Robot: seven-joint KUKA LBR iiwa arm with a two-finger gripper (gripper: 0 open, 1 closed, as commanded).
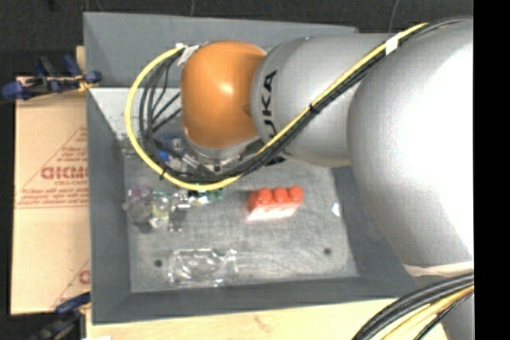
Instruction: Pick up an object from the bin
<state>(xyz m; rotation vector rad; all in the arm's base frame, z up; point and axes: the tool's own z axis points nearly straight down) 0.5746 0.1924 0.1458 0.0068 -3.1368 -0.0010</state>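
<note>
Grey bin floor (307, 251), red block (274, 201) crosswise

From my screen the bin (107, 235) reads as dull grey sheet metal, its walls smooth and its floor a matt, faintly speckled grey. The arm (335, 107) above it has smooth silver casing with a soft sheen, its wrist capped by an orange cover (219, 95) of glossy plastic that catches the light, with a smooth yellow-sheathed cable (134, 119) looped beside it. On the floor I see a red block (275, 201) of smooth, slightly shiny plastic, a crinkled clear-plastic wrapper (199, 265) glinting in places, and a small heap of transparent, glassy-looking pieces (151, 207).
</note>
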